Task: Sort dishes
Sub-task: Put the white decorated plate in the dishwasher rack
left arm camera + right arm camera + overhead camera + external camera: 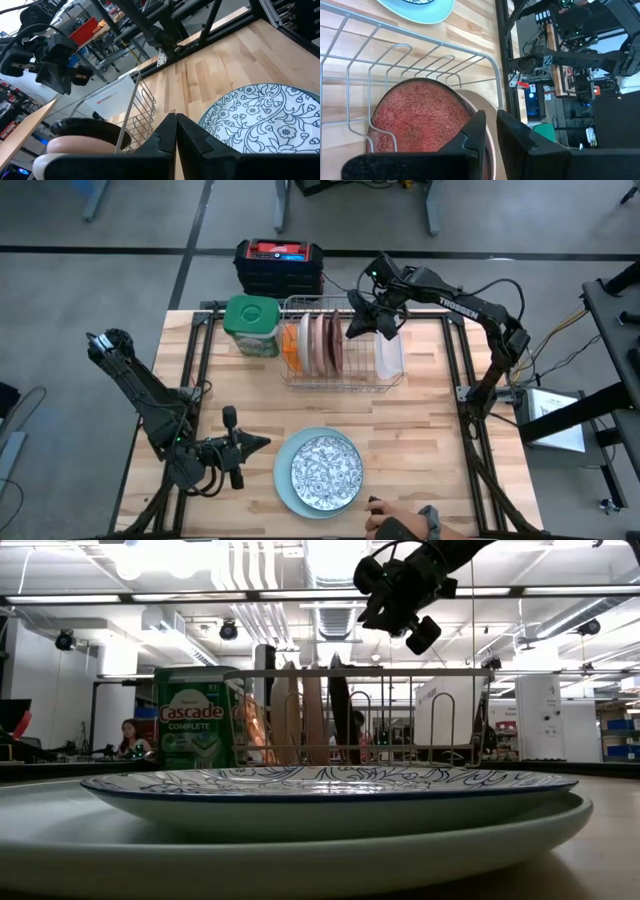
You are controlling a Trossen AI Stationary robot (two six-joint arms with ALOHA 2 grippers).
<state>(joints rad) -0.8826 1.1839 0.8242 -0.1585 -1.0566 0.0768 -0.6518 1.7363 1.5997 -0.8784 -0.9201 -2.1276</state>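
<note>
The right gripper (365,320) hovers above the silver wire dish rack (392,378) at the table's far side, its dark fingers (477,131) nearly together with a narrow gap, holding nothing. Directly beneath it, a dark red speckled round plate (417,120) stands on edge in the rack, beside a pink plate (318,342) and a small orange plate (291,346). A green-lidded detergent tub (251,323) sits just left of the rack. Near the table's front edge, a blue-patterned white plate (326,471) rests on a larger light blue plate (283,479). The left gripper (262,442) is raised beside them, fingers pressed together. A person's hand (400,521) shows at the front edge.
</note>
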